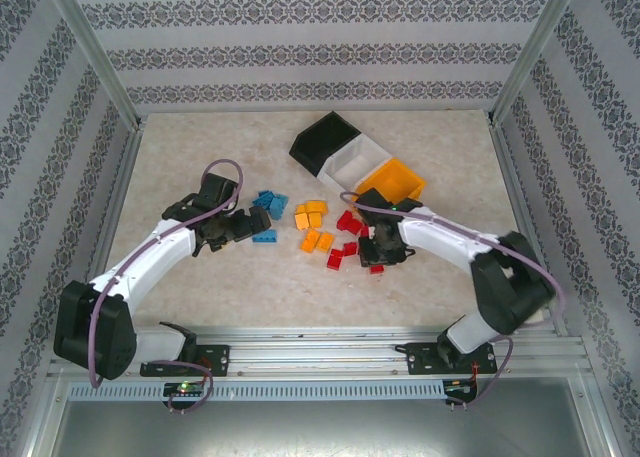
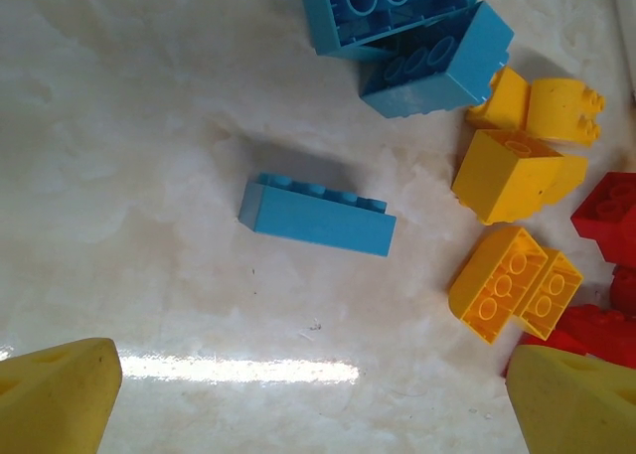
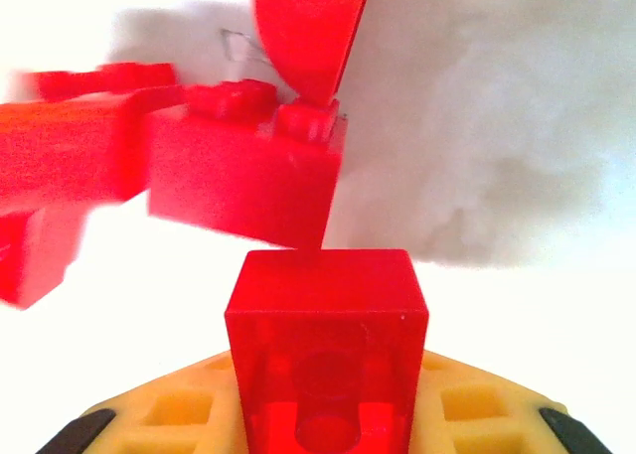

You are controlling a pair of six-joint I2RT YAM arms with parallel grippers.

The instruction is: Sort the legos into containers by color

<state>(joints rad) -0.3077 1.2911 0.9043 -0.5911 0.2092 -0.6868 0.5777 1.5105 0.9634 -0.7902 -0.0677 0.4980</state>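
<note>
Legos lie loose mid-table: blue ones (image 1: 268,203), orange-yellow ones (image 1: 311,216) and red ones (image 1: 348,222). My left gripper (image 1: 243,227) hovers beside the blue group. In the left wrist view it (image 2: 316,394) stands open, its yellow fingertips (image 2: 60,384) wide apart, with a single blue lego (image 2: 316,216) lying flat on the table ahead of them. My right gripper (image 1: 378,249) is down among the red legos. Its yellow pads (image 3: 164,414) press both sides of a small red lego (image 3: 328,335). Three containers stand in a row at the back: black (image 1: 312,149), white (image 1: 372,150), orange-yellow (image 1: 412,189).
More blue legos (image 2: 407,37), orange-yellow legos (image 2: 512,176) and red legos (image 2: 606,211) lie close to the right of the left gripper. Other red legos (image 3: 238,171) sit just beyond the held one. Patterned walls enclose the table on three sides.
</note>
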